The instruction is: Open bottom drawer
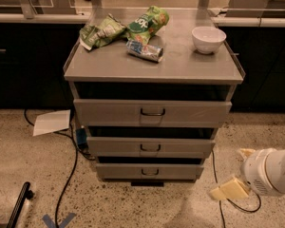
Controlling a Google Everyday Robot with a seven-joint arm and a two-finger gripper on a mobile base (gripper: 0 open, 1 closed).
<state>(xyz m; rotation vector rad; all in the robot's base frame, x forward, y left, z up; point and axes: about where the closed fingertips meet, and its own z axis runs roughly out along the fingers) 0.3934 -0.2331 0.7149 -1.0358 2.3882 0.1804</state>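
The grey metal cabinet has a stack of three drawers. The bottom drawer is the lowest flat front, with a small black loop handle, and it looks pushed in. My gripper is at the lower right, low above the floor and to the right of the bottom drawer, apart from it. Its cream fingers are spread and hold nothing. The white wrist fills the right edge.
On the cabinet top lie two green snack bags, a small can and a white bowl. Black cables run over the speckled floor on both sides. A white paper sheet lies at the left. Dark counters stand behind.
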